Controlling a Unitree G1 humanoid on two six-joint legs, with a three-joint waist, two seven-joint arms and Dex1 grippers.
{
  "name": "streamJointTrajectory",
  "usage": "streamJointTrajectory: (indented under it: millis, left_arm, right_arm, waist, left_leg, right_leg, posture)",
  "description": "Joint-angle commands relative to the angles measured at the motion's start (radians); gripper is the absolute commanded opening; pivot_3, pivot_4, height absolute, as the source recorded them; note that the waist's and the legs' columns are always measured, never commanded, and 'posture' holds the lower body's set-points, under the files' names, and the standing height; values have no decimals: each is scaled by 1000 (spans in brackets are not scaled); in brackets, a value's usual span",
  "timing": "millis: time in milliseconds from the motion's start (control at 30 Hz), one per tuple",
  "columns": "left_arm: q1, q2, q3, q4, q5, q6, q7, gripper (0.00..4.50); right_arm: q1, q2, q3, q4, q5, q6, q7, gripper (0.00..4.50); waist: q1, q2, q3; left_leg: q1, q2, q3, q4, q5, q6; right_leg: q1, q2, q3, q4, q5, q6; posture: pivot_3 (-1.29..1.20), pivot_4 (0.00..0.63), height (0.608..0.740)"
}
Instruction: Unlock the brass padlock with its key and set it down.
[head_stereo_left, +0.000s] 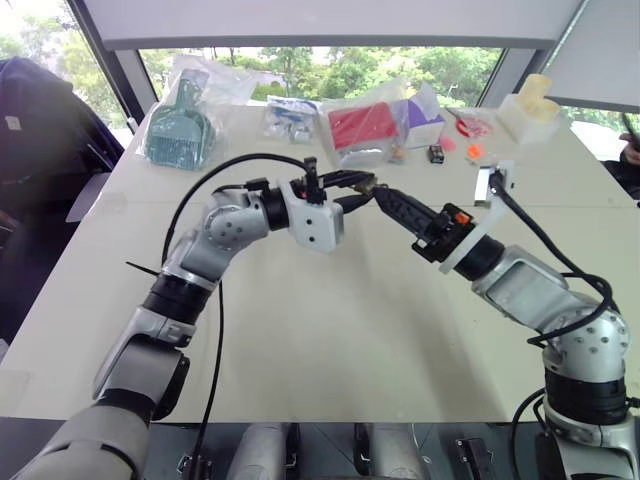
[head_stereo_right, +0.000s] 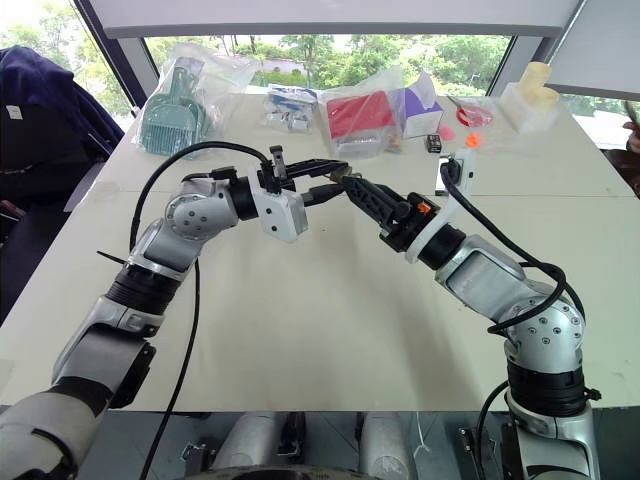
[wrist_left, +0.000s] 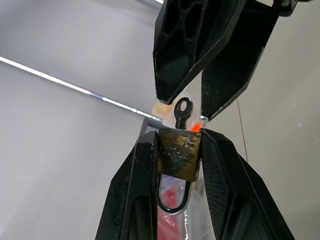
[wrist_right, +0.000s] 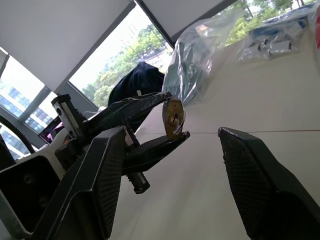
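- The left gripper (wrist_left: 180, 150) is clamped on the brass padlock (wrist_left: 179, 156), which sits between its two fingertips above the table (head_stereo_left: 330, 340); the two black pads press the narrow edges of the brass body.
- The left wrist view gives the closest look at the lock: the silvery shackle (wrist_left: 172, 197) hangs back between the left fingers towards the wrist, and a small dark key (wrist_left: 182, 112) stands out of the body's far end, its round bow pointing away from the left jaws.
- In that same view the right gripper (wrist_left: 197, 90) comes in from the opposite side, its two black fingertips standing to either side of the key's bow with a gap; no contact with the key can be made out.
- The right wrist view shows what the left one cannot: the right jaws stand wide apart, with the lock seen end-on just beyond their tips, pinched in the left gripper's fingers.
- The head views show both arms raised over the table, the two grippers meeting tip to tip near the middle; the lock itself is too small there to read.
- The head views take in the far edge of the table, where plastic bags (head_stereo_left: 370, 130) with coloured contents lie, well apart from both jaws.
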Motion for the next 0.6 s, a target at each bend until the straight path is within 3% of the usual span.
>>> streamJointTrajectory:
  millis: [33,167,600]
  left_arm:
    - [4,1,7,-51,-35,-5,-1,661]
    - [13,2,6,-66,-39,1,-5,661]
    - [-5,-3,25,-62,10,-33,71,661]
  right_arm:
    - [-16,14,-13,-14,8,-19,-6,2143]
    - [-13,22,-20,-16,16,-20,-11,102]
    - [-3,80,-17,-7,82,-55,-105,44]
  waist:
    - [0,0,0]
    - [-1,0,0]
    - [0,0,0]
  left_leg:
    - [0,0,0,0,0,0]
    - [0,0,0,0,0,0]
    - [0,0,0,0,0,0]
  right_leg:
    - [0,0,0,0,0,0]
    - [0,0,0,0,0,0]
    - [0,0,0,0,0,0]
  posture:
    - [0,150,740]
    - [0,150,740]
    - [0,150,740]
